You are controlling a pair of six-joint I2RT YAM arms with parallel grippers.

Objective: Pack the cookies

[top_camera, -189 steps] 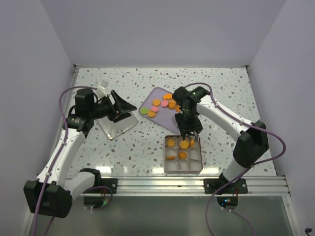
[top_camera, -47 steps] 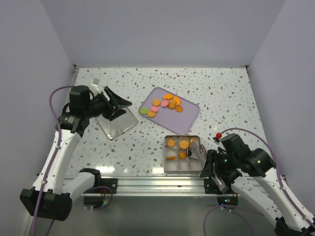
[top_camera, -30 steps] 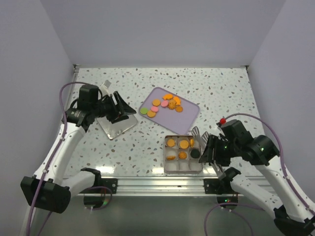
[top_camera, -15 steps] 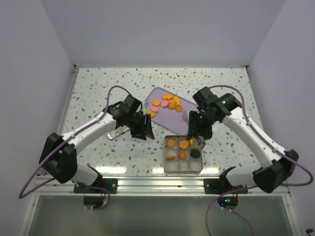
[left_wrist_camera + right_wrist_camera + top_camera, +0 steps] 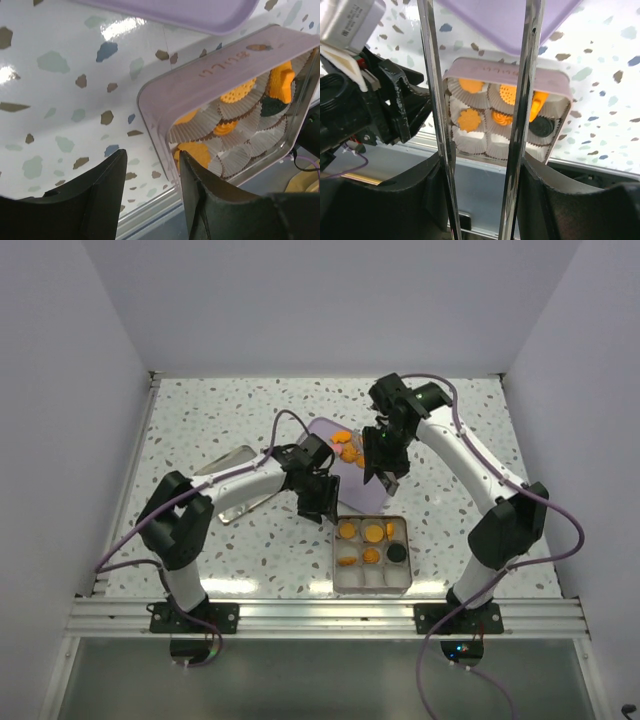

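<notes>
Speckled tabletop at frame centre: cookies point(image 5: 347, 449) lie on the lilac tray point(image 5: 322, 430) directly beneath the right gripper point(image 5: 383, 464), nearer than the left gripper point(image 5: 322, 502); both jaws part open, the left empty, the right holding metal tongs.

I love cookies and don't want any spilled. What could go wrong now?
The left gripper hangs open right beside the tin corner; a nudge could slide the tin and jostle the packed cookies. One orange cookie in the tin stands on edge instead of lying flat, so it might tip into a neighbouring cup.
</notes>
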